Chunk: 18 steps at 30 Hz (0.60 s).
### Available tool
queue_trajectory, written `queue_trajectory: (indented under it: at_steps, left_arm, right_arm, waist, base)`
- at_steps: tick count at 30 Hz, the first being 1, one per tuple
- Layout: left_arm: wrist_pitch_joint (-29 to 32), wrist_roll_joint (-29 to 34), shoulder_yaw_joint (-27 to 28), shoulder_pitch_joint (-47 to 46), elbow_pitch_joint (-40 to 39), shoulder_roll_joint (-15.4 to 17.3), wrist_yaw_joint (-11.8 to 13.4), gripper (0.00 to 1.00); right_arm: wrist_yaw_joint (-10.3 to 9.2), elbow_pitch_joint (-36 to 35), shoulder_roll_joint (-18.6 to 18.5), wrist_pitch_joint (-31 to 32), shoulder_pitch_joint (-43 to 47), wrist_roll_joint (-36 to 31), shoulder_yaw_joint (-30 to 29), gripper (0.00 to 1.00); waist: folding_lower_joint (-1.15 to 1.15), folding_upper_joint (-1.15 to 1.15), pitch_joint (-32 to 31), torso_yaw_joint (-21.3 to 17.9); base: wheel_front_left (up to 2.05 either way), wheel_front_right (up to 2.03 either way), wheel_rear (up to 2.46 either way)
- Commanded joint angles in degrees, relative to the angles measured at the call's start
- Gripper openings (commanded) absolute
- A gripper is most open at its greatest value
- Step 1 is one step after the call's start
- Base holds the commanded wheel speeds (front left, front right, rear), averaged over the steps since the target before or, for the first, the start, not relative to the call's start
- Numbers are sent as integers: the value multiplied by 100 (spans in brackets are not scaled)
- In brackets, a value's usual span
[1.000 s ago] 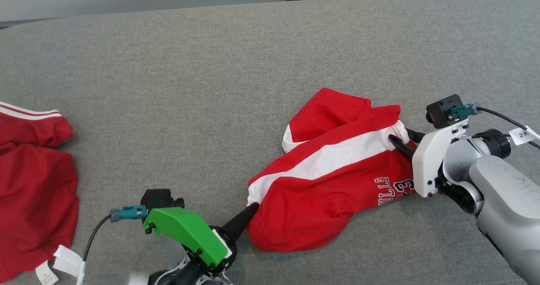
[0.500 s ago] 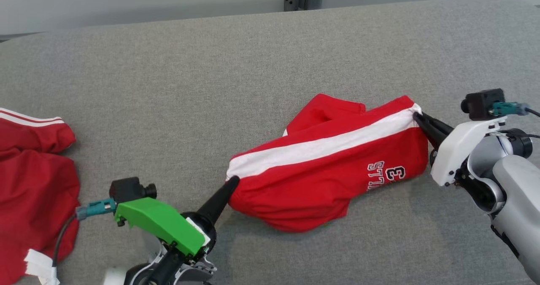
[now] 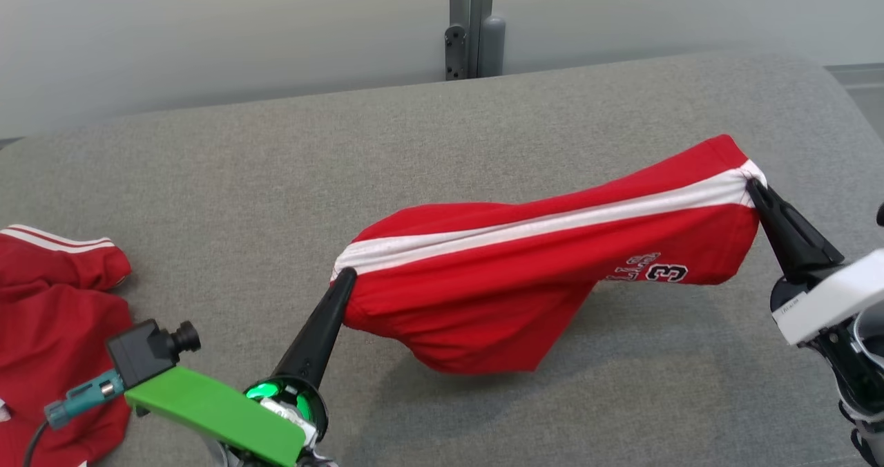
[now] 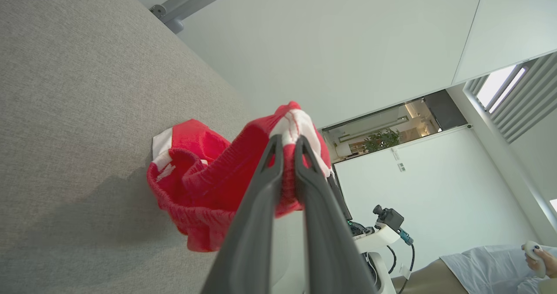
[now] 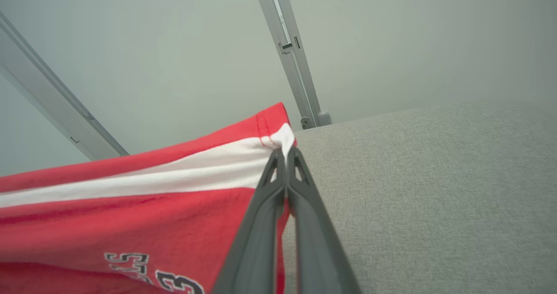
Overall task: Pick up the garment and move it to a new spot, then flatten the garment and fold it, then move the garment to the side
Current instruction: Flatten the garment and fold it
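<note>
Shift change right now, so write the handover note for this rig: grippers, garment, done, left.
Left gripper: shut on one end of the red shorts, at the white stripe.
Right gripper: shut on the other end, also at the stripe.
Shorts: stretched between both, lifted over the grey surface; a second red garment lies on its left side.
Done: pickup. Left: set down at new spot, flatten, fold, move aside.

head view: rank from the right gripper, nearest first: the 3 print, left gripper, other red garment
From the right gripper, shut on the red shorts at the hem:
1. 3 print, just below-left of its fingers.
2. Left gripper, at the shorts' opposite end.
3. Other red garment, lying at the far left.
</note>
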Motion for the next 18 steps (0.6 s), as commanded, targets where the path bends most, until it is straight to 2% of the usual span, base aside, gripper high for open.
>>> queue_trajectory:
  at_steps: [1,6,10,15,18]
  left_arm:
    - [-79,151,7,149,-138,6,-1,0]
    - [-245,301,-171,524,-667,5,99,0]
    - [-303,475,-151,468,-875,39,144,0]
    - [-225,746,4,-491,-553,180,155,0]
    - [-154,764,249,-1627,29,198,212,0]
  right_arm:
    - [-11,-199,32,57,264,17,-172,0]
    - [-11,-1240,329,374,1081,-106,-917,0]
    - [-11,-1812,560,673,1278,-198,-1348,0]
    - [-11,-1913,721,836,576,-511,-1572,0]
    - [-11,-1652,784,926,-311,-734,-1387,0]
  waist:
    - [0,0,-251,-173]
    - [0,0,-306,-255]
    - [0,0,-123,-293]
    - [0,0,457,-237]
    - [0,0,916,-151]
  base:
    - [0,0,0]
    - [0,0,0]
    - [0,0,0]
    - [0,0,0]
    - [0,0,0]
